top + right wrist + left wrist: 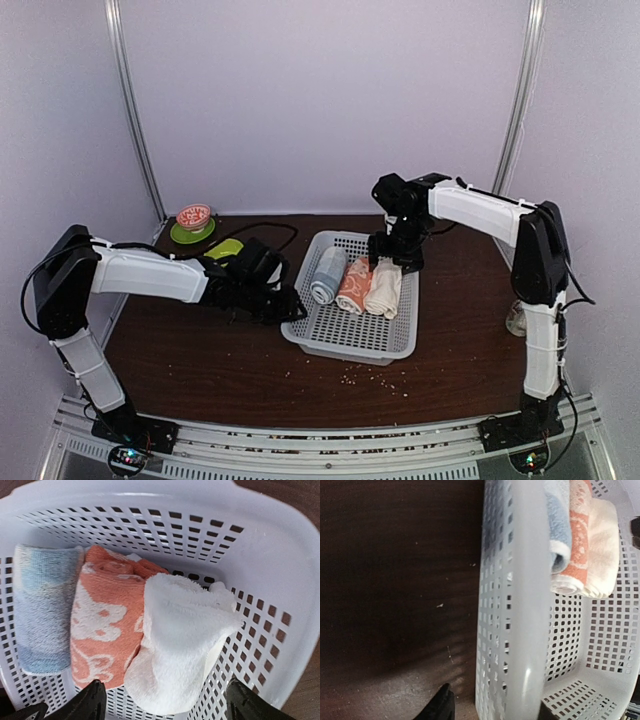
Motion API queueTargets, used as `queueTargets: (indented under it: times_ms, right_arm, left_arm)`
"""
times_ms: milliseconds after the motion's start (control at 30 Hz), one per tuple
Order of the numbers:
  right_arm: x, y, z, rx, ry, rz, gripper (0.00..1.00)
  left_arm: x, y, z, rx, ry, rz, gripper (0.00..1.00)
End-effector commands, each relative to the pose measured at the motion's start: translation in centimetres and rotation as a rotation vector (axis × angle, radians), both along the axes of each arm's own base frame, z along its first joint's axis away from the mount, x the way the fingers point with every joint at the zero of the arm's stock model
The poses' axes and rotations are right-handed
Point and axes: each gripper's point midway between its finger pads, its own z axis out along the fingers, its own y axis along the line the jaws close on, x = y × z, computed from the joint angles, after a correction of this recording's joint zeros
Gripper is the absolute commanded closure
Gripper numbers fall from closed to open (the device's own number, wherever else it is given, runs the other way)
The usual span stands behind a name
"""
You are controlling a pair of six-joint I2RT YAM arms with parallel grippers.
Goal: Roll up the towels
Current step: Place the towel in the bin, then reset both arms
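Three rolled towels lie side by side in a white perforated basket (345, 335): the grey-blue roll (326, 275), the salmon-orange towel with white prints (354, 285) and the cream-white towel (384, 288). In the right wrist view the cream towel (180, 640) is a loose roll beside the salmon one (102, 625). My right gripper (397, 262) hovers over the cream towel's far end, open, with a finger on each side (167, 702). My left gripper (287, 306) is open and straddles the basket's left rim (520, 630), one finger (440, 707) outside the wall.
A green saucer with a red bowl (193, 222) sits at the back left. A yellow-green object (225, 248) lies behind the left arm. Crumbs (370, 375) are scattered in front of the basket. A small clear object (515, 318) stands by the right arm.
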Motion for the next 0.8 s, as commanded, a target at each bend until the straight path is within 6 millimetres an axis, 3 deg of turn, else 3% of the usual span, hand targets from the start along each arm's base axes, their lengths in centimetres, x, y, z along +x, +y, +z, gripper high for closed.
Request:
queueTargets:
  times_ms: [0, 67, 233, 300, 400, 500, 600, 667, 767]
  right_arm:
    - [-0.3, -0.9, 5.1, 0.020, -0.095, 0.000, 0.14]
    - [-0.4, -1.2, 7.4, 0.039, -0.149, 0.000, 0.13]
    - [-1.9, -2.3, 14.7, 0.156, -0.417, 0.014, 0.12]
    - [-3.2, -4.0, 17.2, 0.174, -0.551, 0.008, 0.12]
    - [-5.6, -8.2, 18.9, 0.123, -0.752, -0.046, 0.12]
    - [-8.4, -13.4, 19.4, 0.077, -0.922, -0.173, 0.10]
    - [-10.3, -16.7, 18.5, 0.066, -1.025, -0.286, 0.00]
    - [-11.1, -17.8, 17.7, 0.088, -1.060, -0.332, 0.00]
    - [-11.6, -18.4, 16.9, 0.097, -1.084, -0.348, 0.00]
  left_arm:
    - [-0.2, 0.6, -0.1, 0.046, -0.002, -0.004, 0.49]
    - [-0.2, 1.0, 0.7, 0.057, -0.019, -0.004, 0.41]
    - [0.2, 2.8, 6.2, 0.065, -0.151, 0.013, 0.21]
    - [0.3, 4.5, 8.6, 0.091, -0.229, 0.035, 0.16]
    - [0.6, 8.2, 12.1, 0.154, -0.381, 0.109, 0.08]
    - [1.0, 13.2, 14.2, 0.264, -0.487, 0.232, 0.02]
    - [1.3, 17.1, 14.9, 0.323, -0.506, 0.328, 0.02]
    - [1.4, 18.4, 14.9, 0.341, -0.504, 0.353, 0.02]
    - [1.6, 18.7, 15.0, 0.356, -0.516, 0.332, 0.02]
